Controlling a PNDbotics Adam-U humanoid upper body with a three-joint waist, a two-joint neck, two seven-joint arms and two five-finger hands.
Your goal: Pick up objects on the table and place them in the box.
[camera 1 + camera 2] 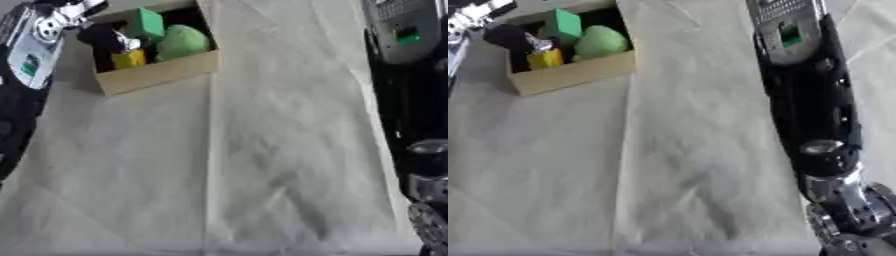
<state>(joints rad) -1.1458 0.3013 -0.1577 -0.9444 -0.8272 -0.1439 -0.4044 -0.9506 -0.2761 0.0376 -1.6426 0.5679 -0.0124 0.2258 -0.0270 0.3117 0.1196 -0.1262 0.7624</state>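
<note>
Left hand over the box at eleven o'clock

Left hand (pixel 103 37) dips into the cardboard box (pixel 157 74), dark fingers curled around a yellow piece (pixel 129 59) beside the green block (pixel 144 22); best to uncurl low, then lift straight out. Right hand's fingers unseen, cannot tell.

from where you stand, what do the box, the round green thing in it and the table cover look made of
The box looks like plain cardboard: matte tan walls, cut edges. The round green thing looks soft, maybe plush or foam: dull, no shine, but I can't be sure. The table cover looks like pale cloth: creases and fold lines run across it.
</note>
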